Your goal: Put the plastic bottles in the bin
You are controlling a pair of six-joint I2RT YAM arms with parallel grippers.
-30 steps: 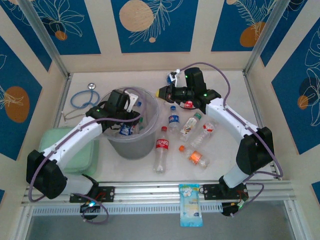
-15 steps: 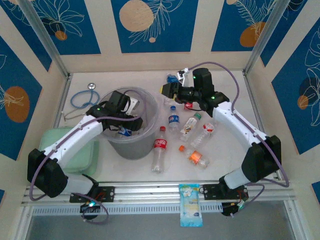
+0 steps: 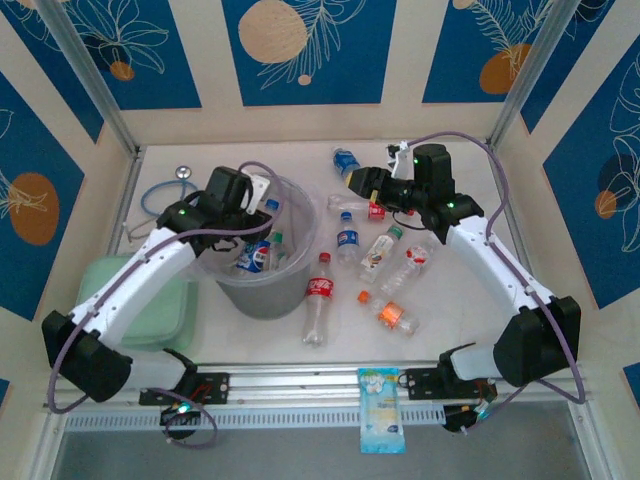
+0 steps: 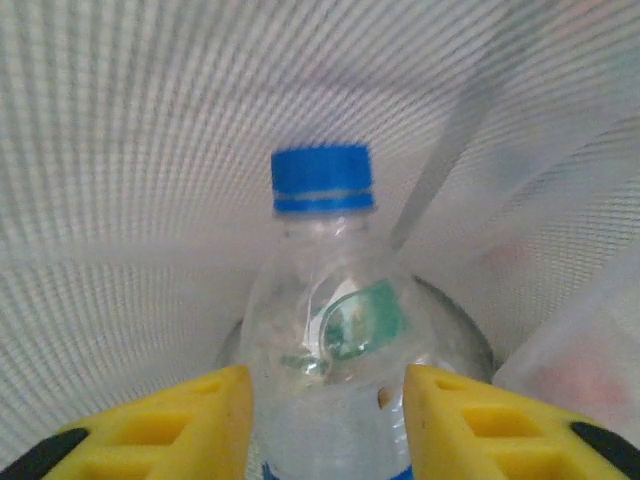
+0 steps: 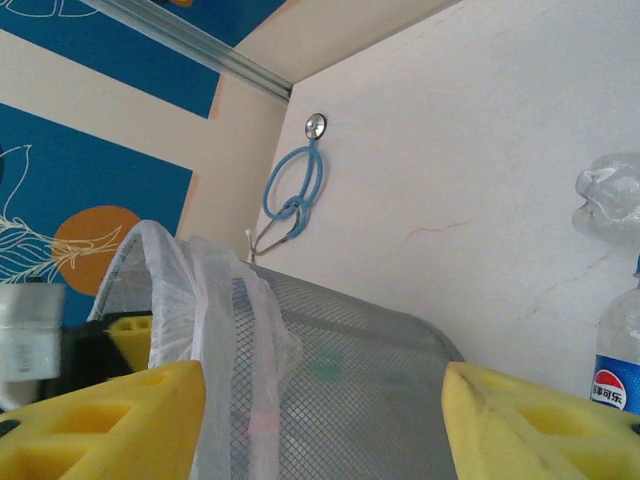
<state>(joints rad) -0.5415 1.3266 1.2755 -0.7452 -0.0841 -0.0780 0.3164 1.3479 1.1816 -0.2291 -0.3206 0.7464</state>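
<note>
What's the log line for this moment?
left gripper: at bin, blue-capped bottle between fingers, grip unclear | right gripper: open, empty | table: bottles waiting

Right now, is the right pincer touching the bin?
Apart. In the top view the right pincer hangs clear of the bin, with bare table between them.

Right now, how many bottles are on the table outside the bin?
7. Blue one at the far back; crumpled clear one nearer; blue-label, green-cap and red-label ones mid-table; cola bottle beside the bin; orange one nearest. Others inside the bin may be hidden.
</note>
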